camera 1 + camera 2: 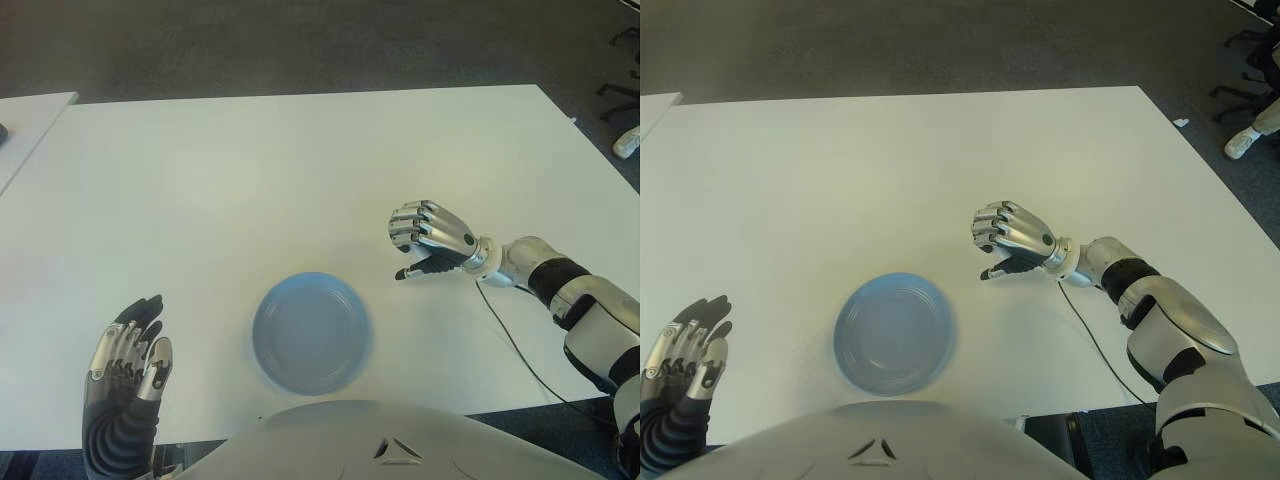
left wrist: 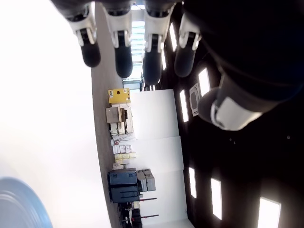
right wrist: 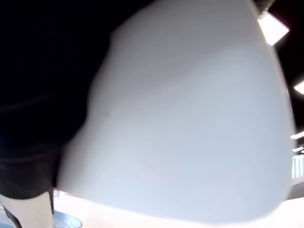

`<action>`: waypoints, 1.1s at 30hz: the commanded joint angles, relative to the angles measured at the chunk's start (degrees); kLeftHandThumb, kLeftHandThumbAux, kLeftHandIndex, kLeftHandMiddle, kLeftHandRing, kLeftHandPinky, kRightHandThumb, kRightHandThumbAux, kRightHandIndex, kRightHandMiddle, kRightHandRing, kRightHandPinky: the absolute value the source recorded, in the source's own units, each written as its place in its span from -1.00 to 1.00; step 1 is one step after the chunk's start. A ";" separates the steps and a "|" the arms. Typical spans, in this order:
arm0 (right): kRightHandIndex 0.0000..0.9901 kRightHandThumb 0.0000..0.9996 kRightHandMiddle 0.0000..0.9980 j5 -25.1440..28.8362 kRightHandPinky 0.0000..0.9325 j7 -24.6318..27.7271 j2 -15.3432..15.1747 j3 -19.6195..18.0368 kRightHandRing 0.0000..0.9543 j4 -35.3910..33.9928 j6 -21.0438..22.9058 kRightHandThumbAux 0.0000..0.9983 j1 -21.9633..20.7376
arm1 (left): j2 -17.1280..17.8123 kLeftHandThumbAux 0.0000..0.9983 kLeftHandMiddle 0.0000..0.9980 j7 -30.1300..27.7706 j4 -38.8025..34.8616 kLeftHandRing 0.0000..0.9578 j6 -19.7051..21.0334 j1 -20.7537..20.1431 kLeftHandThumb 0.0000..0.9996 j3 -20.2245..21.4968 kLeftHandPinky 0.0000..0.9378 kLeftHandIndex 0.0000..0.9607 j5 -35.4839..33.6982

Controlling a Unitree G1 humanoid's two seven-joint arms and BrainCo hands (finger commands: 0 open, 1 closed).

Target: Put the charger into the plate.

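Right wrist view: charger (image 3: 190, 123) against right hand (image 1: 428, 236).

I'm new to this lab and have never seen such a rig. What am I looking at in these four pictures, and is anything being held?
This is a humanoid robot with two arms ending in many-fingered hands. The two wide pictures come from a stereo camera on its head, looking down at a white table. The other two come from cameras on its wrists.

On the table lies an empty blue plate, close to the robot's body. The right hand is to the right of the plate, fingers curled. A large white shape fills its wrist view; that may be the charger in its grasp, but I cannot be sure. A thin dark cable trails beside that arm. The left hand shows at the near left edge, fingers spread and holding nothing.
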 commanded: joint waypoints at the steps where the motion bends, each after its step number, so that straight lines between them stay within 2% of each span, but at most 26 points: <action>1: 0.62 -0.35 0.78 1.15 0.89 3.31 -0.55 -2.03 0.84 -1.88 -1.98 0.57 -0.37 | -0.50 0.15 -0.65 0.55 0.97 -0.72 -1.35 -1.57 -0.86 0.47 -0.79 -0.66 3.61; 9: 0.62 -0.26 0.78 1.71 0.90 7.39 -1.00 -4.53 0.84 -3.47 -4.44 0.56 0.47 | -1.09 0.06 -0.69 1.50 1.30 -0.77 -2.35 -2.02 -0.98 1.03 -0.87 -0.72 7.55; 18: 0.61 -0.23 0.78 2.28 0.90 10.28 -0.99 -6.70 0.84 -4.83 -5.71 0.55 1.48 | -0.45 -0.04 -0.68 2.12 2.03 -0.79 -2.47 -2.40 -1.00 1.46 -0.90 -0.73 8.39; 24: 0.61 -0.21 0.78 2.26 0.89 11.71 -0.90 -7.76 0.84 -6.01 -5.97 0.55 2.12 | -0.07 -0.10 -0.69 2.11 2.91 -0.80 -3.92 -2.94 -1.00 1.67 -0.91 -0.74 8.61; 33: 0.62 -0.19 0.79 4.31 0.91 19.09 2.36 -9.63 0.85 -14.83 -3.98 0.55 7.12 | 1.99 -0.15 -0.73 0.97 5.55 -0.81 -6.86 -5.38 -0.93 2.48 -0.87 -0.77 7.56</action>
